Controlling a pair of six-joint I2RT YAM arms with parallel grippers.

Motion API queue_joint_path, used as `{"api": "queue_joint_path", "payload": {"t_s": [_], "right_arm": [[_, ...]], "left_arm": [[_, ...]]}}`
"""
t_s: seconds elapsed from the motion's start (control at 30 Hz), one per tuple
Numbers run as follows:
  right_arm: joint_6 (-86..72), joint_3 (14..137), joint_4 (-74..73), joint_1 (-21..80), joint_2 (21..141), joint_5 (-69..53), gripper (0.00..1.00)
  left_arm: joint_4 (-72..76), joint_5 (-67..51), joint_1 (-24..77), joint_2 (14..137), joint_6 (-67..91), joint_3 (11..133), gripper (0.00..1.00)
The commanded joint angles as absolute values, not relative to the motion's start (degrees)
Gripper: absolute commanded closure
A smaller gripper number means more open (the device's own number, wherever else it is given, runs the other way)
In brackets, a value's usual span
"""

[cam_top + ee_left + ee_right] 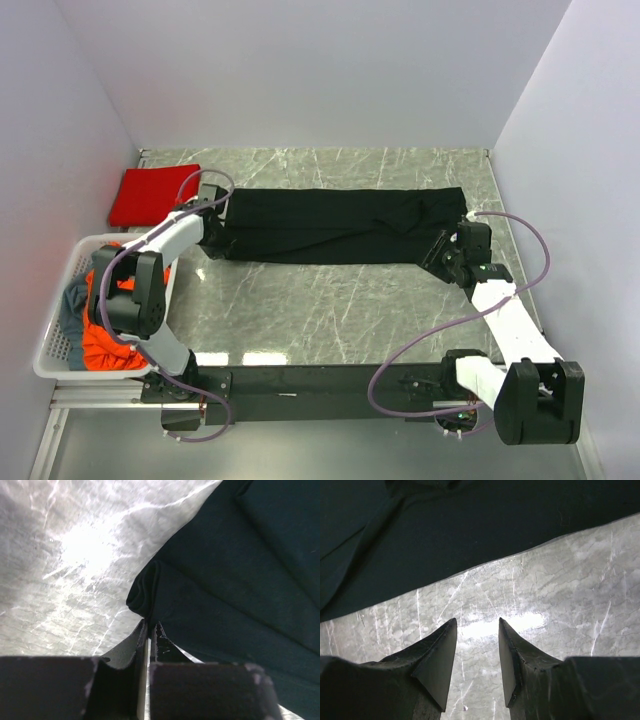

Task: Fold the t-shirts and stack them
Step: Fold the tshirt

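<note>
The large black t-shirt (340, 225) lies as a long folded strip across the far half of the marble table. My left gripper (212, 238) is at its left end, and in the left wrist view the gripper (150, 624) is shut on a rolled fold of the black t-shirt (240, 580). My right gripper (440, 258) hovers at the strip's right near corner. In the right wrist view it (477, 620) stands open over bare marble, just short of the black t-shirt's edge (470, 525). A folded bright red t-shirt (152, 194) lies at the back left.
A white perforated basket (52, 345) stands at the left edge, holding an orange-red t-shirt (105, 345) and a grey-blue one (72, 300). White walls close in the table (330, 310) at the back and on both sides. Purple cables loop off both arms.
</note>
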State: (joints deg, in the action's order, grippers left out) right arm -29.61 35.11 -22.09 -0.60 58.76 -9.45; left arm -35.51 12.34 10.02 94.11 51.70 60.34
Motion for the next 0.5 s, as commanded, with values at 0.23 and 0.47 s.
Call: {"api": "queue_joint_path", "payload": {"t_s": [0.23,0.47], "right_arm": [[-28.0,34.8,-20.7,-0.3,59.7,-11.1,0.54],[-27.6,34.5,-20.7,-0.3,60.1,-11.5,0.55]], "left_arm": [[-39.4,14.2,10.2,97.3,48.8,67.9,0.85],[-40.1,13.1,10.2,98.8,48.6,69.9,0.77]]}}
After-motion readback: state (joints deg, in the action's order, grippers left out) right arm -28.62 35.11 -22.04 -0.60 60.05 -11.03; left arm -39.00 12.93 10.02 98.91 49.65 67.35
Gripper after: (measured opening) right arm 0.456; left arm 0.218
